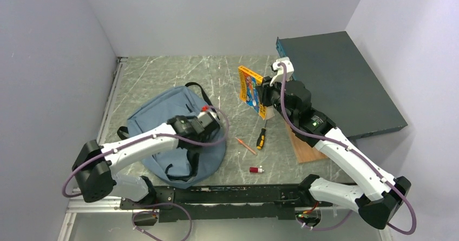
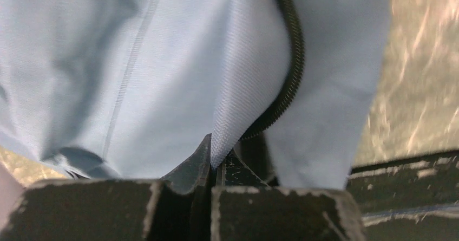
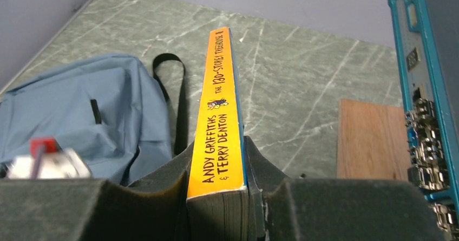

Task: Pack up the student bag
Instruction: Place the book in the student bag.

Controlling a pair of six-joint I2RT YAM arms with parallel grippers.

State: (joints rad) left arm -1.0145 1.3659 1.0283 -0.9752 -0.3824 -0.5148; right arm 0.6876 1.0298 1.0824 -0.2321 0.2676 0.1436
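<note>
Lying near the grey marbled table's (image 1: 173,73) left edge, the soft dusty-blue fabric backpack (image 1: 157,111) had its zipper edge pinched tight in the left gripper (image 2: 212,154); to its right, the right gripper (image 3: 216,197) clamped a yellow paperback book (image 3: 219,111) spine-up.

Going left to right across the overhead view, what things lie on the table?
First the soft dusty-blue fabric backpack → thin orange pencil → screwdriver with yellow-and-black handle → flat dark teal box.
</note>
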